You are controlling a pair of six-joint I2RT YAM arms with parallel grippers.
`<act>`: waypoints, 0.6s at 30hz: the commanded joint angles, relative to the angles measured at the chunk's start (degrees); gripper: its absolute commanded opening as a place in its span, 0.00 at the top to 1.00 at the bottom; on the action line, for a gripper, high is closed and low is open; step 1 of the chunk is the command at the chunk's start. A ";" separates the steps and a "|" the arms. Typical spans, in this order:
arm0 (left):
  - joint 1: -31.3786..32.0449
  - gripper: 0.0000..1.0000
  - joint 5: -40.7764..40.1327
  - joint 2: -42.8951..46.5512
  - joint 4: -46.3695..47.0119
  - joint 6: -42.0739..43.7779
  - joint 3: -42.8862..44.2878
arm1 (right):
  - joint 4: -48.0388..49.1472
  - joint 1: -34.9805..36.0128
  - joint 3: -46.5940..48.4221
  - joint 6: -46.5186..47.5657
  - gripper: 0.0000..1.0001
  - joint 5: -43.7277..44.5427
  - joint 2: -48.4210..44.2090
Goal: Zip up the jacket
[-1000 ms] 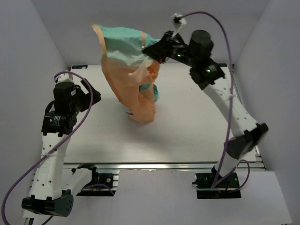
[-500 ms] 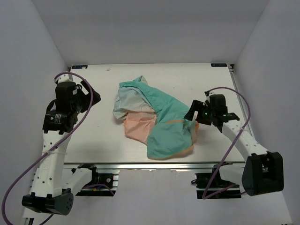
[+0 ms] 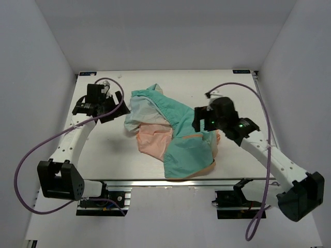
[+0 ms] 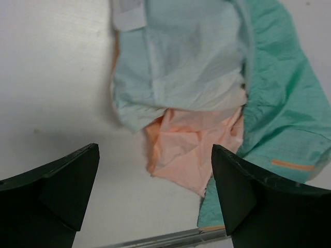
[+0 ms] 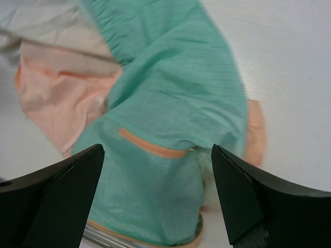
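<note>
The jacket (image 3: 178, 134) lies crumpled in the middle of the table, teal folds over a peach patch (image 3: 155, 139). My left gripper (image 3: 109, 109) hovers open just off its left edge. In the left wrist view the gripper (image 4: 155, 150) frames the peach fold, with pale teal cloth of the jacket (image 4: 181, 67) beyond. My right gripper (image 3: 199, 122) is open, low over the jacket's right side. Between the gripper's (image 5: 158, 150) fingers in the right wrist view lies teal jacket fabric (image 5: 170, 93) with a short orange zipper strip (image 5: 150, 146). Neither gripper holds anything. The front zipper is hidden in the folds.
The white table (image 3: 103, 155) ends in a metal rail (image 3: 155, 182) close to the jacket's near edge. White walls close in the left, back and right sides. Purple cables (image 3: 31, 160) loop off both arms.
A second ago my right gripper held the jacket high above the table. The jacket now lies in a heap, and the right gripper is open and low. My left arm has reached toward its left edge.
</note>
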State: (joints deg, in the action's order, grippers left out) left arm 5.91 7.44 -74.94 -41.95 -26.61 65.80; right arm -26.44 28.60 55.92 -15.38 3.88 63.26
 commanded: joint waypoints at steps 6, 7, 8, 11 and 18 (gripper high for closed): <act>4.28 0.02 2.60 -11.79 10.06 14.30 13.46 | 1.47 15.87 7.87 4.92 0.11 8.25 13.97; 4.28 0.02 1.88 -16.51 8.57 13.87 15.22 | 2.69 16.48 9.02 4.13 0.11 8.51 17.65; 4.37 0.02 1.87 -18.99 7.34 13.61 19.06 | 3.66 16.84 10.07 1.34 0.11 9.64 19.42; 5.77 0.02 1.44 -27.00 3.64 12.11 25.23 | 8.14 18.15 13.06 0.44 0.10 9.99 26.89; 9.64 0.02 -2.61 -39.04 2.84 8.69 34.20 | 2.36 20.97 21.07 -2.46 0.11 21.69 40.70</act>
State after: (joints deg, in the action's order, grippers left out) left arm 14.28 6.61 -113.19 -37.93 -16.45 94.70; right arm -22.55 48.69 74.61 -15.53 18.35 102.24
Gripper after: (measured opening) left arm 0.982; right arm 0.895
